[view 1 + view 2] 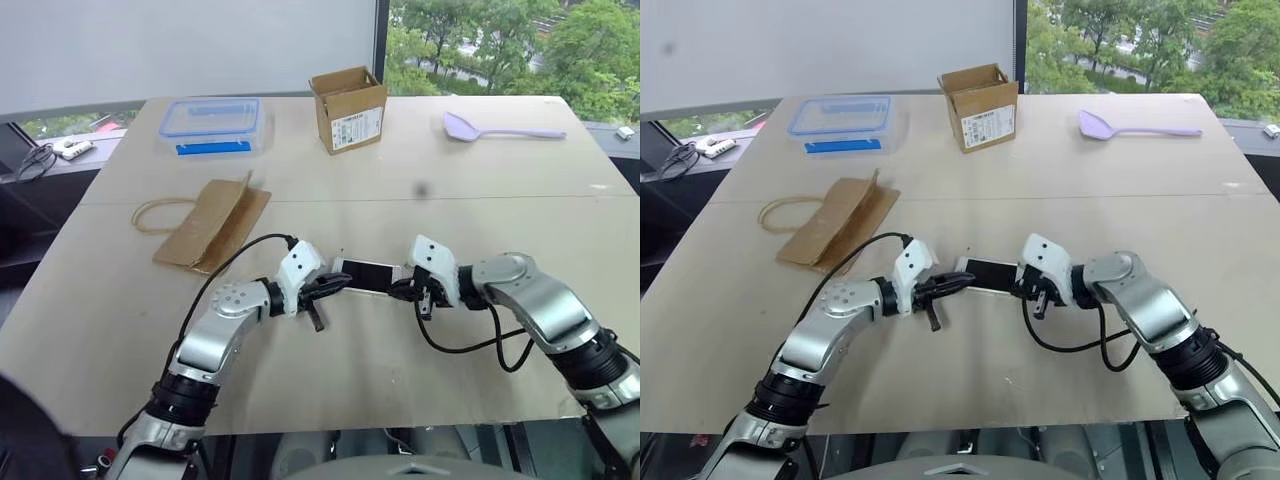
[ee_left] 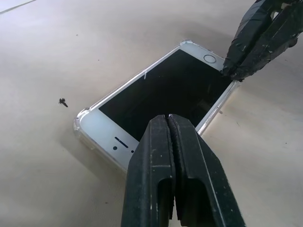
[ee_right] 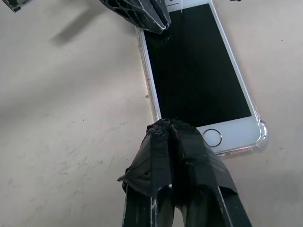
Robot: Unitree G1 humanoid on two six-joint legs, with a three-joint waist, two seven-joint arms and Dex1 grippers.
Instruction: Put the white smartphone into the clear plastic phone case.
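Note:
The white smartphone (image 2: 165,90) lies flat and screen up on the table, midway between my two grippers. The clear plastic phone case (image 2: 78,126) surrounds it, and its transparent rim and rounded bumper corners (image 3: 262,132) show around the phone's edges. My left gripper (image 1: 335,285) is shut, with its tips over the screen near the earpiece end (image 2: 168,118). At the home-button end my right gripper (image 1: 404,288) is shut too, and its taped fingertips (image 3: 170,125) rest at the phone's edge. Neither gripper holds anything.
Further back on the table are a flattened brown paper bag (image 1: 212,225), a clear food box with a blue rim (image 1: 212,125), an open cardboard box (image 1: 348,108) and a purple spoon (image 1: 500,130). A tiny dark speck (image 2: 62,101) lies beside the phone.

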